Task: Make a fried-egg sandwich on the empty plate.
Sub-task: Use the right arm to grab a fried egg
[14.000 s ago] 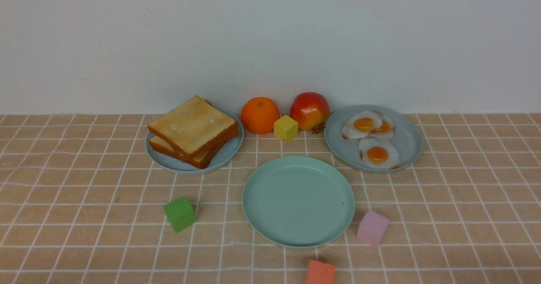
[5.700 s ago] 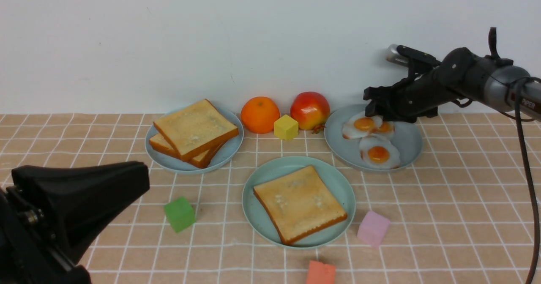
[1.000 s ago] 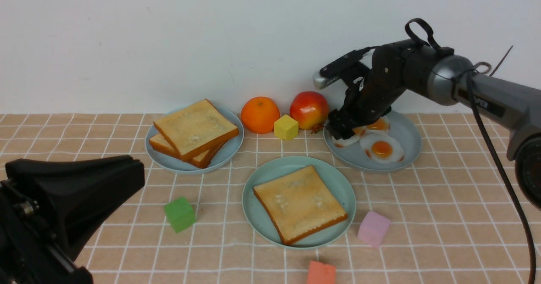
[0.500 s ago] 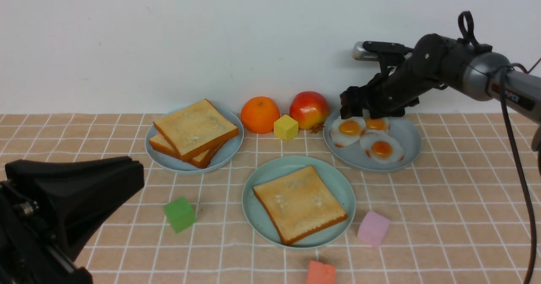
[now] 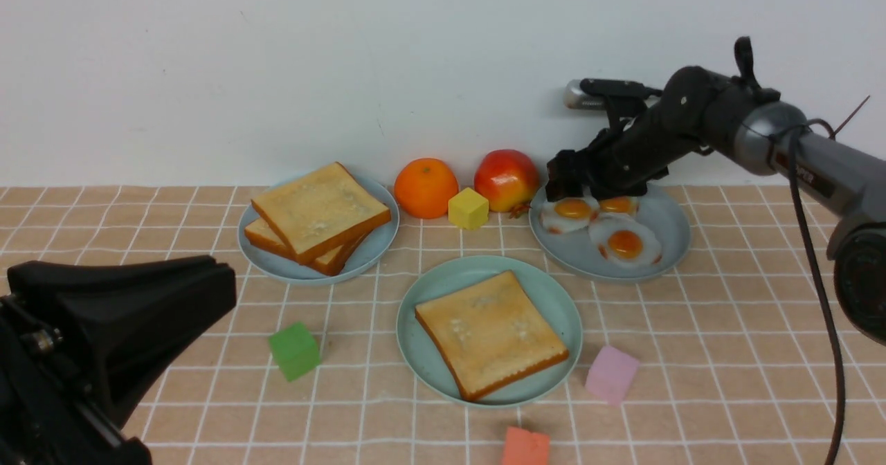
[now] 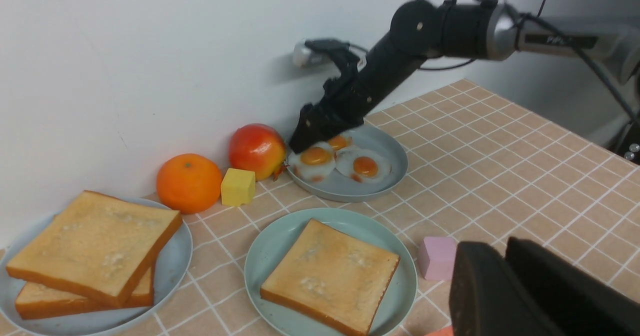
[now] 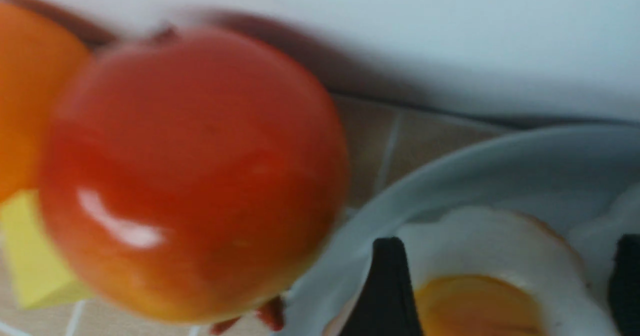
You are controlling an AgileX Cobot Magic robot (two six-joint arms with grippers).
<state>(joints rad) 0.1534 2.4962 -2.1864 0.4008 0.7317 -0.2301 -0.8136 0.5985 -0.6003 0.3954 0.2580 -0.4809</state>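
Right gripper [image 5: 581, 188] straddles the leftmost fried egg [image 5: 569, 214] (jaws spread)

An orange [image 5: 426, 188], yellow cube [image 5: 468, 208] and apple [image 5: 507, 180] sat by the wall [image 5: 277, 70]; a green cube [image 5: 295, 351] and pink cube [image 5: 610, 374] lay nearer.

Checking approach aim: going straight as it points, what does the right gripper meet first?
Probably the white, orange-yolked toy fried egg, leftmost on the round grey-blue plate; the right gripper's open fingers straddle it.
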